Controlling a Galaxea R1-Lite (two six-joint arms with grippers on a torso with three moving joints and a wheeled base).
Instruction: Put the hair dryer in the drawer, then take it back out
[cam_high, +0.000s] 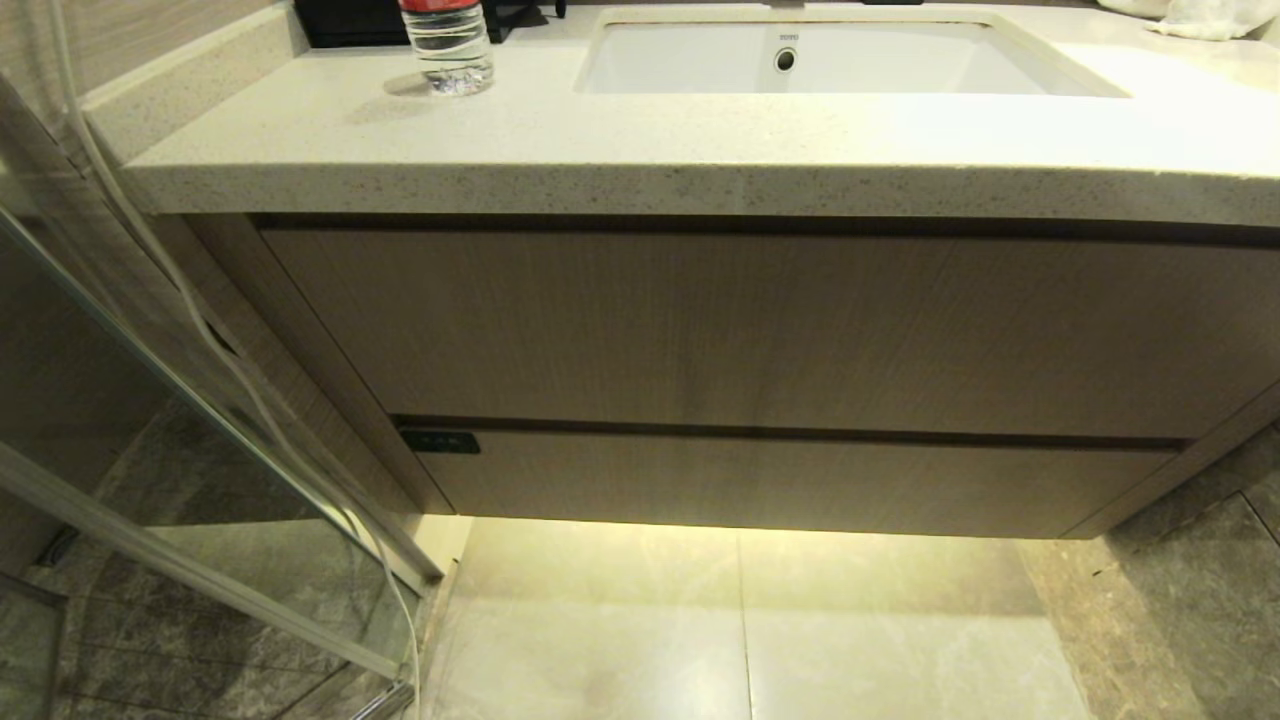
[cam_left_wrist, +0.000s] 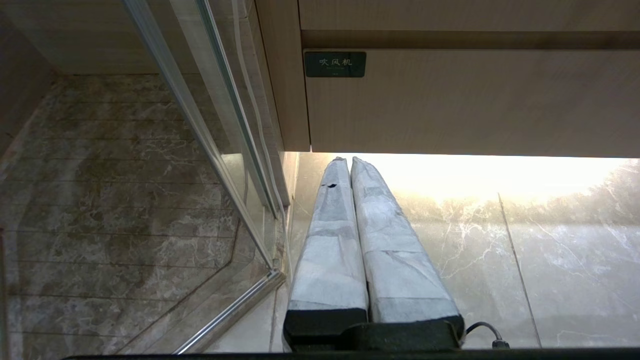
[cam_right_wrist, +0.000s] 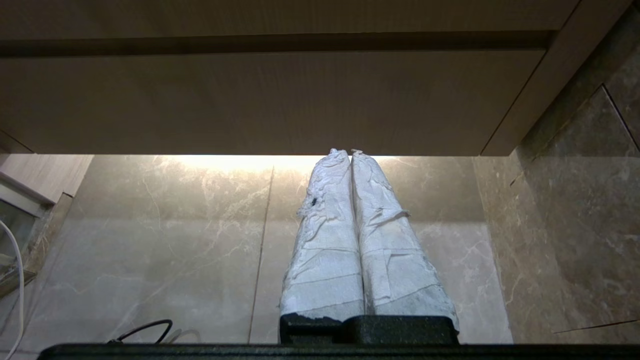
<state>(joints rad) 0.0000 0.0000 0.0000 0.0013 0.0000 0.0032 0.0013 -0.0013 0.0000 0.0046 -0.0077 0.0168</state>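
**Drawer shut, dryer nowhere in sight — open first**

The drawer (cam_high: 790, 482) is fully closed, its front flush beneath the taller wood-grain panel (cam_high: 760, 325), with the black tag (cam_high: 440, 441) at its left end. The hair dryer appears in no view. Below the drawer's lower edge hang the left gripper (cam_left_wrist: 346, 161), near the tag end, and the right gripper (cam_right_wrist: 346, 152), toward the drawer's far end; both have their wrapped fingers pressed together, holding nothing. With no handle, a good start is probably to hook fingertips into the dark gap above the drawer front — pulling evenly and straight outward.
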